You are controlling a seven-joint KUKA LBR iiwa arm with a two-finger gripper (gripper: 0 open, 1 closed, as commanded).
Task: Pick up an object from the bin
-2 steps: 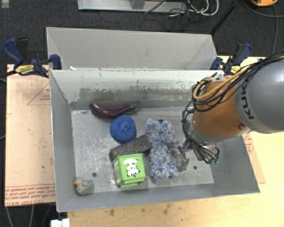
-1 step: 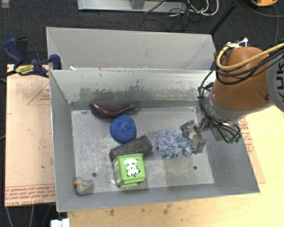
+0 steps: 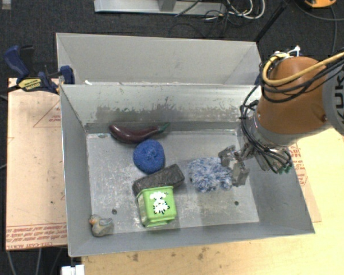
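Lit evenly from overhead, moderately bright. Grey metal bin (image 3: 160,59): pale upper back wall with dull sheen, darker band at its foot. Contents cast short, soft shadows. Mild highlights on rounded orange arm cover (image 3: 289,96). Dark floor (image 3: 28,22) around.

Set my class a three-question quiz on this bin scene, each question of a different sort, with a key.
1. True or false: the purple eggplant lies by the far wall of the bin.
2. Which thing is nearest the gripper? A) green cube B) blue-and-white speckled lump C) blue ball
3. What lies between the blue ball and the green cube?
Key: 1 true; 2 B; 3 the dark grey block.
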